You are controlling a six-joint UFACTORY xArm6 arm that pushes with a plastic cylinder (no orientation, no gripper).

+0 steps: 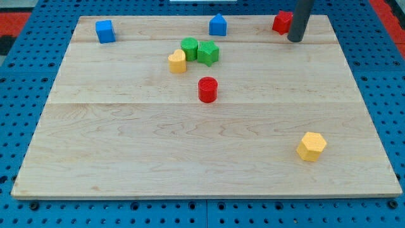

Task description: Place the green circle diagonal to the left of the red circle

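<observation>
The green circle (pixel 188 47) stands near the top middle of the wooden board (pixel 126 139), touching a green star-like block (pixel 208 52) on its right and a yellow block (pixel 178 61) at its lower left. The red circle (pixel 207 89) stands alone below them, near the board's centre. My tip (pixel 295 39) is at the top right, far right of the green circle, right next to a red block (pixel 282 22).
A blue cube (pixel 105 31) sits at the top left. A blue house-shaped block (pixel 218 25) sits at the top middle. A yellow hexagon block (pixel 311 146) lies at the lower right. Blue pegboard surrounds the board.
</observation>
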